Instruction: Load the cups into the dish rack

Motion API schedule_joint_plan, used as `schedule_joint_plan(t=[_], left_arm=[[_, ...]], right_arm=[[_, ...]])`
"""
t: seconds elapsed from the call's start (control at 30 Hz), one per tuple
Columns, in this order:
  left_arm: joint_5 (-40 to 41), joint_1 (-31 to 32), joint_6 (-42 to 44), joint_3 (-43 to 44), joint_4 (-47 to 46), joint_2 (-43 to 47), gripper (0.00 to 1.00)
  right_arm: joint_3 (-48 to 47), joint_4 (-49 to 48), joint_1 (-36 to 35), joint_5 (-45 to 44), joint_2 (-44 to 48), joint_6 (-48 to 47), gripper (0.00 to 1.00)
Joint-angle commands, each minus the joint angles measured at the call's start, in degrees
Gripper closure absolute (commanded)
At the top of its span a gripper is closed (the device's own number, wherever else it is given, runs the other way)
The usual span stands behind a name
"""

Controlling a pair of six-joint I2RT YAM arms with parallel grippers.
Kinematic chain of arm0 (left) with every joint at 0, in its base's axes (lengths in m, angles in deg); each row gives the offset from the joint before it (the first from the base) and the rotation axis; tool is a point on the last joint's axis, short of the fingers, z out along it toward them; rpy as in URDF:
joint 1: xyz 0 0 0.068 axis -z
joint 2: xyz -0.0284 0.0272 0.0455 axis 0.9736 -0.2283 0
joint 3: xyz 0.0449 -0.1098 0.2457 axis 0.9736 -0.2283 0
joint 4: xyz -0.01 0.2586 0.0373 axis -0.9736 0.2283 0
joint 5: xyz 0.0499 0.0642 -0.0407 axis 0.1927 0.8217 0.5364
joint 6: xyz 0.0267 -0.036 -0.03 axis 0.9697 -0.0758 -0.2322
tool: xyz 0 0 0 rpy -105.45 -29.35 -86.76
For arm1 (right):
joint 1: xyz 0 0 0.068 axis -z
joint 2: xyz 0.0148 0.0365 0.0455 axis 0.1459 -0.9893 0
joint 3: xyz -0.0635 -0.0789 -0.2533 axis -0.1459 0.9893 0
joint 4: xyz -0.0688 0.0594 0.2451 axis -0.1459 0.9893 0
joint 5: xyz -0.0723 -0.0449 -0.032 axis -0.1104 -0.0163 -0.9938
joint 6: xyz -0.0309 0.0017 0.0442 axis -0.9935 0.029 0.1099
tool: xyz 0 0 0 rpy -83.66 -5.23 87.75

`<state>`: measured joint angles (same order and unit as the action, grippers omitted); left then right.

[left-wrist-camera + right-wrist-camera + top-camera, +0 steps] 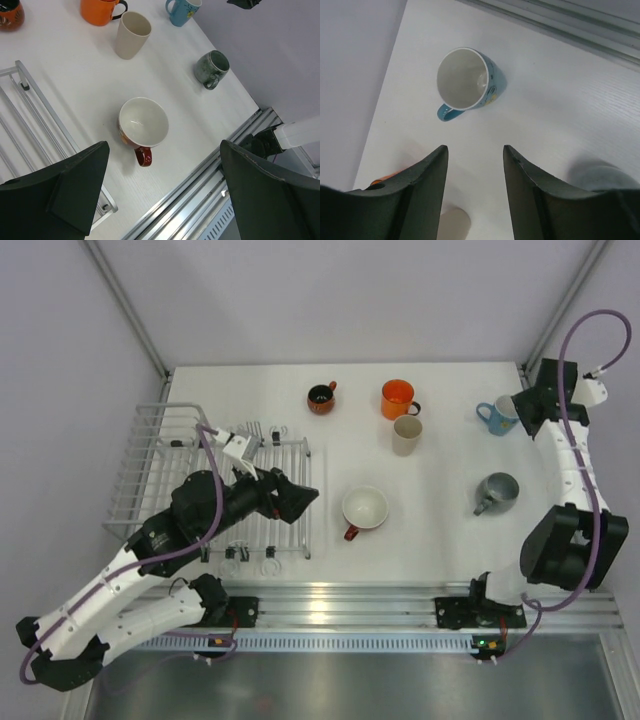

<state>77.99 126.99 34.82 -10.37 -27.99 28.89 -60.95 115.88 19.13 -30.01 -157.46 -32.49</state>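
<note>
The blue mug [470, 80] stands upright, far right on the surface [440, 540]. It's likely stiff, slick and chippable, so pinch its rim wall. Your right gripper [475, 149] hovers beside it, jaws apart and empty. Your left gripper [164, 147] hangs at the dish rack [150, 455], jaws spread wide.

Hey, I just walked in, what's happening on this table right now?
Two robot arms are meant to load cups into the rack, which shows no cup yet. All six cups are out on the table. The left gripper hangs open over the rack's low end, facing the red cup. The right gripper, open and empty, hovers by the blue cup.
</note>
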Motion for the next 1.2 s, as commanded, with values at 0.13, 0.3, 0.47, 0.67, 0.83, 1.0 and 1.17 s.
schedule_joint_plan(t=[0.13,0.3,0.47,0.67,0.83,1.0,1.17], left_arm=[[0.9,0.0,-0.7,0.1,0.0,-0.6,0.02],[1.4,0.0,-0.6,0.6,0.7,-0.6,0.02],[1.8,0.0,-0.5,1.0,1.5,-0.5,0.02],[2.2,0.0,-0.4,0.9,1.7,-0.6,0.02],[1.9,0.0,-0.4,1.1,1.7,-1.8,0.02],[1.9,0.0,-0.2,1.2,1.7,-2.5,0.02],[2.4,0.0,-0.1,1.4,1.7,-3.0,0.02]], right_arm=[[-8.5,2.0,3.3,10.9,-12.2,8.5,0.57],[-9.1,-1.0,3.4,12.6,-18.1,9.3,0.63],[-9.6,-2.3,4.2,12.3,-20.4,9.6,0.65],[-7.4,-5.5,5.9,13.2,-19.1,9.3,0.64],[-6.9,-8.7,7.2,13.2,-18.7,9.9,0.64],[-9.6,-8.1,8.1,14.7,-21.6,10.2,0.60],[-10.5,-7.6,8.3,15.4,-24.3,10.5,0.59]])
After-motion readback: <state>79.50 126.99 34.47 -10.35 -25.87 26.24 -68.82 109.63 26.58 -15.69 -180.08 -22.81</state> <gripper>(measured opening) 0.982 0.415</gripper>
